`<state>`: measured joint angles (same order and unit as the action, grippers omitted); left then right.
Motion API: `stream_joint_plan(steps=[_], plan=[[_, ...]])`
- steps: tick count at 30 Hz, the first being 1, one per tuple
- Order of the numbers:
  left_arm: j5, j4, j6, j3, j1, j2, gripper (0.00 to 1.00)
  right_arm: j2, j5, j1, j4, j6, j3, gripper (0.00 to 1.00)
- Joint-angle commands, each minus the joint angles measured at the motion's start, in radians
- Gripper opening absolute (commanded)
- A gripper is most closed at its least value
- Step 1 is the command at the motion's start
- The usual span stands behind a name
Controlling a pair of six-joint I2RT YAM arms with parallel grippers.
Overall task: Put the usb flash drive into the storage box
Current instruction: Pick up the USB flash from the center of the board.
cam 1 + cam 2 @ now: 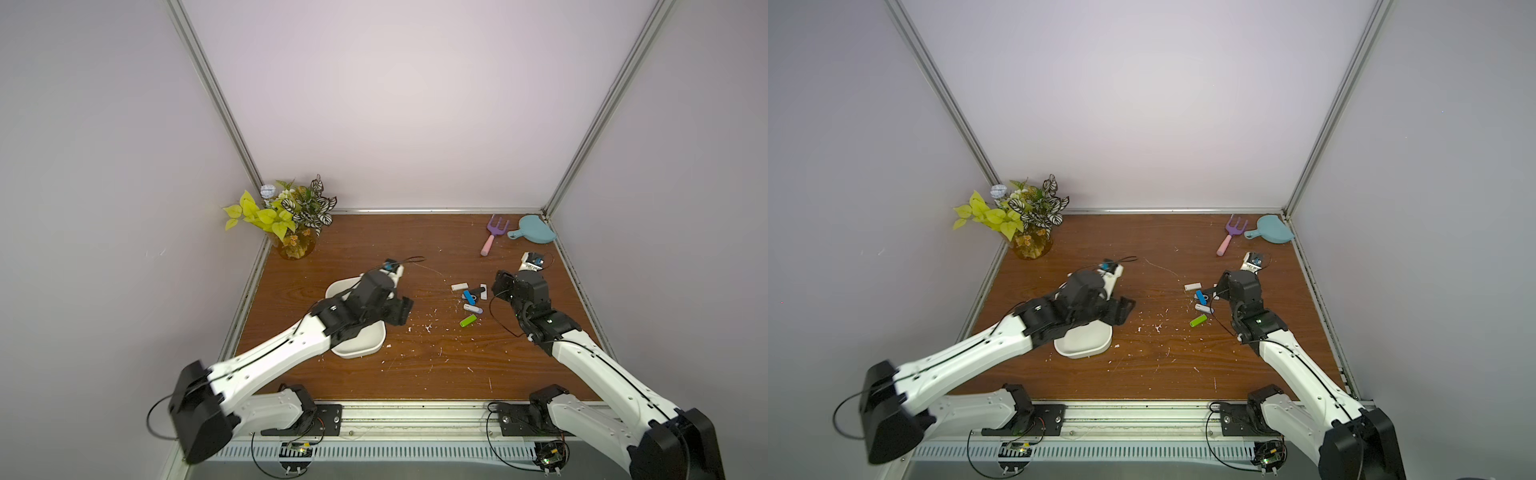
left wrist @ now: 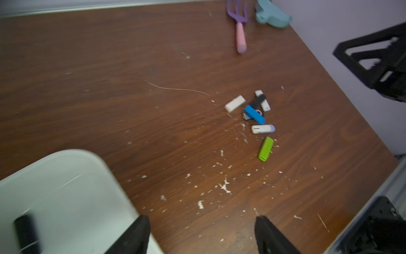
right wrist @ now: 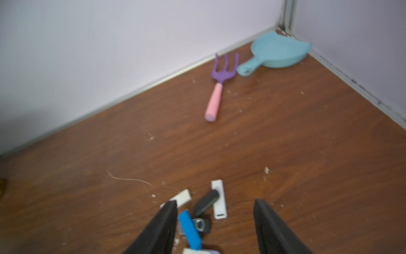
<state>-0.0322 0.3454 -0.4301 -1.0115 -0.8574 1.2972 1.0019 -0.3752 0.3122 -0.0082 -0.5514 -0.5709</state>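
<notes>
The white storage box (image 1: 357,349) (image 1: 1084,345) lies at the table's left, mostly under my left arm. In the left wrist view a dark, blurred usb flash drive (image 2: 26,233) lies inside the box (image 2: 66,176). My left gripper (image 2: 202,220) (image 1: 399,311) hangs open and empty over the box's right edge. Several more drives lie in a loose pile at centre right: white (image 1: 459,286), blue (image 1: 469,297) (image 3: 190,228), black (image 3: 206,202), white-lilac (image 2: 262,128) and green (image 1: 468,320). My right gripper (image 3: 216,202) (image 1: 496,286) stands open high up, to the right of the pile, holding nothing.
A purple fork with a pink handle (image 1: 492,235) and a light-blue scoop (image 1: 534,228) lie in the far right corner. A potted plant (image 1: 286,216) stands in the far left corner. White crumbs (image 1: 428,328) are scattered between box and pile. Walls close in three sides.
</notes>
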Motion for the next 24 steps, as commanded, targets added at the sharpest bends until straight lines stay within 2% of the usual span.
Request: stream_joint_plan(steps=[1,7,14,19,24], plan=[[0.111,-0.065,0.137,-0.162,-0.019,0.240,0.71,0.019,0.118,-0.091,0.068,-0.004,0.041,0.61],[0.263,-0.025,0.373,-0.572,-0.017,0.654,0.70,0.058,0.210,-0.268,0.133,-0.036,0.143,0.59],[0.325,0.128,0.544,-1.012,-0.017,1.030,0.70,0.115,0.228,-0.308,0.206,-0.067,0.203,0.58],[0.361,0.164,0.620,-1.144,-0.016,1.139,0.69,0.128,0.228,-0.315,0.236,-0.076,0.217,0.57],[0.379,0.164,0.668,-1.195,-0.018,1.202,0.65,0.156,0.251,-0.317,0.244,-0.078,0.213,0.57]])
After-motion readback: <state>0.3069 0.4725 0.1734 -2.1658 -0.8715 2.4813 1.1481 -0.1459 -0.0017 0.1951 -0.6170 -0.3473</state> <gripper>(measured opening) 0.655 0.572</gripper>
